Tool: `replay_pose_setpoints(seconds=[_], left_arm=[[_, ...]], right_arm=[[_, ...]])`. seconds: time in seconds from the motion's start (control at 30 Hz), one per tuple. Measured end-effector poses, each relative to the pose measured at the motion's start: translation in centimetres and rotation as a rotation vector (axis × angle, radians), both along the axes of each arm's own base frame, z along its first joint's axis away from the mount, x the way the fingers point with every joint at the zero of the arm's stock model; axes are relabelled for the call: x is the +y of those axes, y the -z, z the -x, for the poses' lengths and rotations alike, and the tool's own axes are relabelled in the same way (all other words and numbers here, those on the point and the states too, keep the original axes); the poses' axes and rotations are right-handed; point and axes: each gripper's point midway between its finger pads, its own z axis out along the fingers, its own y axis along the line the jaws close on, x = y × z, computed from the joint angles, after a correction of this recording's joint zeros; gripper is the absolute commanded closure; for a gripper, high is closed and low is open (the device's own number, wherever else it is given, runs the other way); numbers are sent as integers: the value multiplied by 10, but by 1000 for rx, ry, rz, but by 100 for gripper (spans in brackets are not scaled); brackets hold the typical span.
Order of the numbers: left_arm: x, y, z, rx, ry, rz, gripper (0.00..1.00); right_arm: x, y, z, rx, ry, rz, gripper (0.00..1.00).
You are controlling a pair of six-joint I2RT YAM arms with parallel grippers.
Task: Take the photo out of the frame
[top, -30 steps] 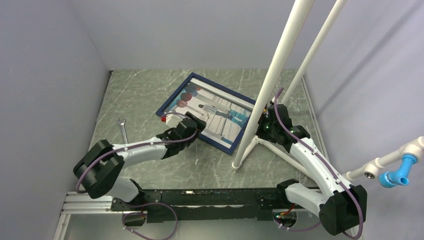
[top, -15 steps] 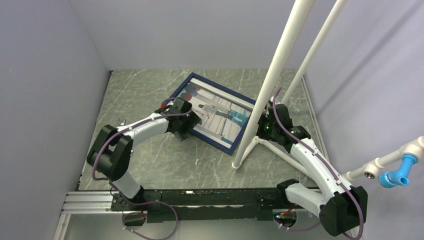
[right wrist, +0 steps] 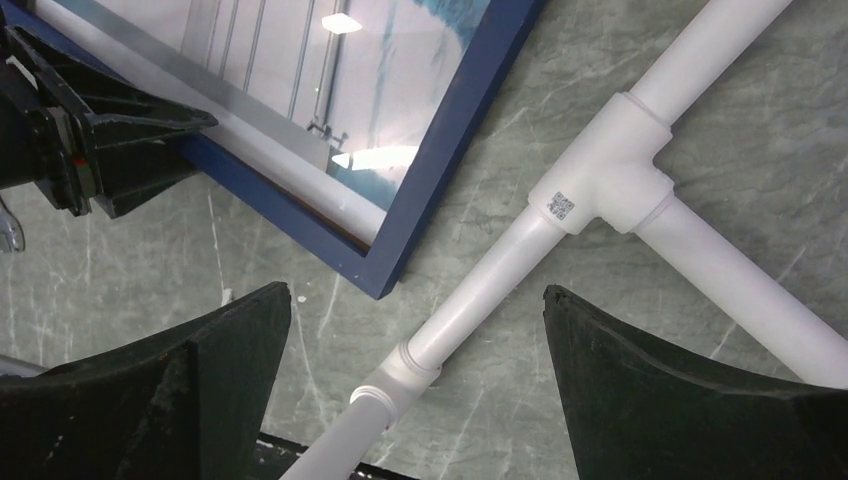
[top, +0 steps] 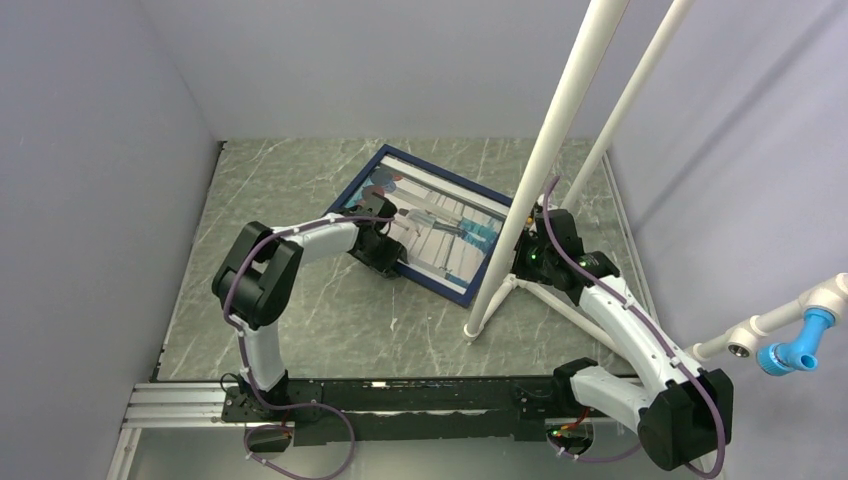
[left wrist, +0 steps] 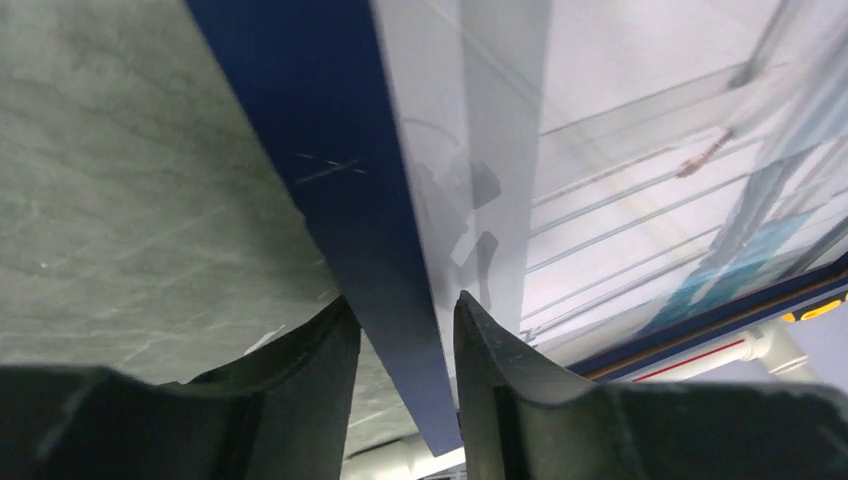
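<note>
The photo (top: 450, 228) sits face up inside the frame (left wrist: 340, 150), on the far side of the left gripper (left wrist: 403, 298). That gripper's fingers pinch the blue rail, one on the table (left wrist: 130, 200) side and one on the glass side, and the rail fills the gap between them. We judge the hold to be narrow, since only the fingertips reach the rail. If the frame is lifted or turned from this one edge, its weight could twist it out of the pinch and drop it back on the stone surface. The glass over the print also looks slick, so the inner finger may slide rather than bite. The right gripper (right wrist: 416, 290) hangs wide open and holds nothing. The frame's corner lies just beyond its left finger, and the white pipe stand (right wrist: 600, 160) runs between and past its fingers. We think a swing of the frame toward that side could knock the corner against the pipe. The print cannot come out from this face, so pulling here would only drag the whole frame.
</note>
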Motion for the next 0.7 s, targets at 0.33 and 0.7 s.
replay_pose_setpoints(seconds=[0.33,0.7], left_arm=[[-7,0,2,82,-24,-8,88],[-9,-2,2,73,26,-12,100]], right_arm=[[9,-7,-5,12,-34,-20,3],[8,-26,-2,-29,-36,-35,3]])
